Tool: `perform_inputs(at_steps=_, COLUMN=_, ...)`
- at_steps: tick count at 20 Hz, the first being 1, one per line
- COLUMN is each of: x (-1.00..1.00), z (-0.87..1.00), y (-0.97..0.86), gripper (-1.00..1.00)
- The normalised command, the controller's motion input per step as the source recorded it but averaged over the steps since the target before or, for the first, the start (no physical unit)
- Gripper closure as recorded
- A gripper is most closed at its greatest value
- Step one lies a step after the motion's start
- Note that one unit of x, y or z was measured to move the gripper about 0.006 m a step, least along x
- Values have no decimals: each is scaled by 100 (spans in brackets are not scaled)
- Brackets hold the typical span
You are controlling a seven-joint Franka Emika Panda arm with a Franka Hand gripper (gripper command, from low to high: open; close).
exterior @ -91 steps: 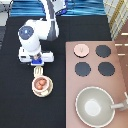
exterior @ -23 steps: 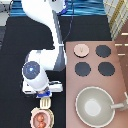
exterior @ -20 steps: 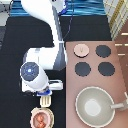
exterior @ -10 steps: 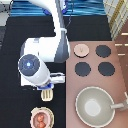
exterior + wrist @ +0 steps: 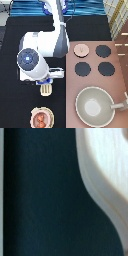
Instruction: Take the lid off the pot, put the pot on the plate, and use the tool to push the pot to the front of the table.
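The pale-pink pot (image 5: 40, 120), reddish-brown inside, sits on the tan plate (image 5: 32, 114) near the exterior view's bottom edge, on the black table (image 5: 15, 55). Just above it my gripper (image 5: 45, 82) is shut on the handle of the cream tool (image 5: 46, 89). The tool's slotted head points down toward the pot with a gap between them. Up close in the wrist view the tool (image 5: 107, 173) is a cream shape over the dark table. The pink lid (image 5: 81, 50) lies on the stove's upper-left burner spot.
The pinkish stove panel (image 5: 120, 65) fills the exterior view's right side, with three black burners (image 5: 103, 51) showing. A large grey-beige sink basin with a faucet is at the lower right. My white arm covers the table's middle.
Over the last seconds the tool pushed the pot and plate toward the exterior view's bottom. In the last half second my gripper has drawn back upward with the tool, which is now apart from the pot.
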Motion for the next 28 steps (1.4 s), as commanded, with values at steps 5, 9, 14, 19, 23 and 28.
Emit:
perform_inputs(at_steps=5, x=-100, z=-81, y=13, gripper=100)
perform_inputs(at_steps=9, x=-100, z=-75, y=4, gripper=100)
perform_inputs(at_steps=14, x=-96, z=14, y=0, gripper=-100)
perform_inputs(at_steps=19, x=-99, z=81, y=3, gripper=-100)
perform_inputs(at_steps=23, x=-87, z=99, y=7, gripper=-100)
perform_inputs(at_steps=28, x=-65, z=99, y=7, gripper=-100)
